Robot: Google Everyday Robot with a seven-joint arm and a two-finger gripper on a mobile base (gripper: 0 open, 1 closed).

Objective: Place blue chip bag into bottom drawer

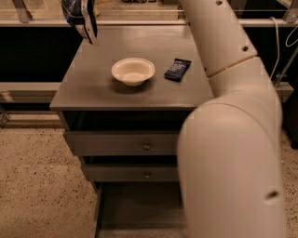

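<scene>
The tool (88, 4), up beyond the top edge, grips the bag (78, 18) above the table's (93, 93) far-left corner; the open bottom drawer (139, 204) awaits it.

The counter (93, 88) is lit dimly and warmly from above. A soft shadow is cast beneath the bowl (133, 70) towards the front edge. The bag (91, 7) is seen above the back left corner, against a brighter strip.
</scene>
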